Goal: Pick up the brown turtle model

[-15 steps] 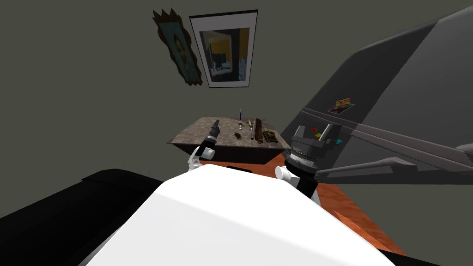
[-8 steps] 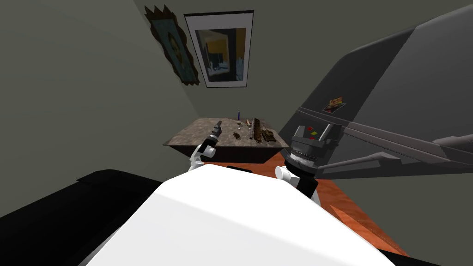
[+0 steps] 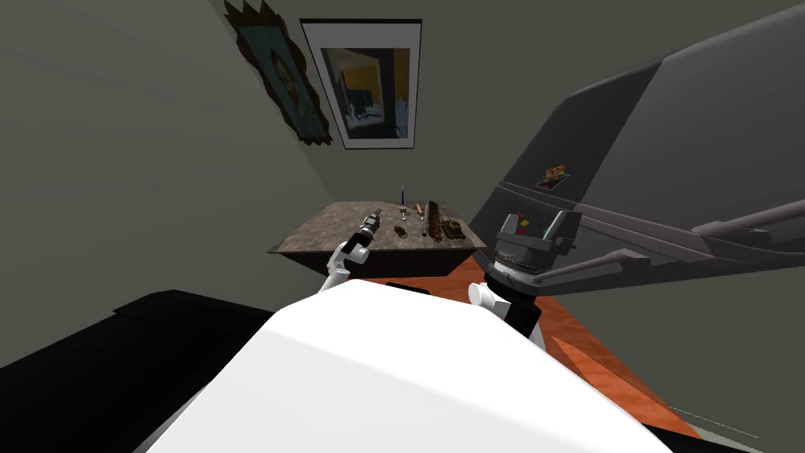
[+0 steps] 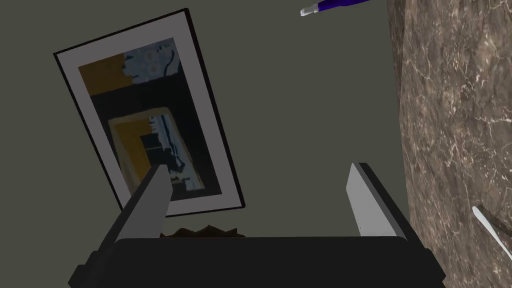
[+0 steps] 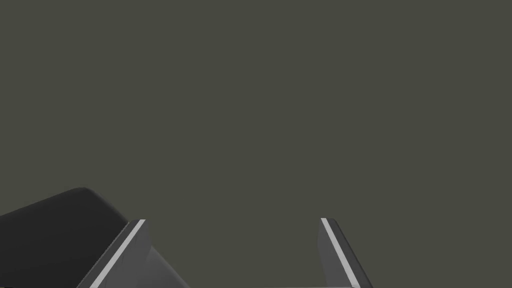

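left end effector (image 3: 376,213) farther over table (image 3: 322,230), nearer brown turtle (image 3: 401,231)

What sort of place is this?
Probably a room in a home, maybe near a kitchen: a framed picture on the wall, a stone-topped table bearing small trinkets, a dark grey fridge-like cabinet.

walls: dull grey-green wall (image 3: 134,157), meeting in a corner | hung there: white-bordered framed picture (image 3: 363,82) beside a smaller picture in a jagged dark frame (image 3: 277,75) | furniture: desk (image 3: 322,232) with brown marbled top below them; large grey cabinet (image 3: 676,149) to the right, coloured sticker (image 3: 554,176) on it | floor (image 3: 586,346): orange-brown | lower left: black area (image 3: 86,377)
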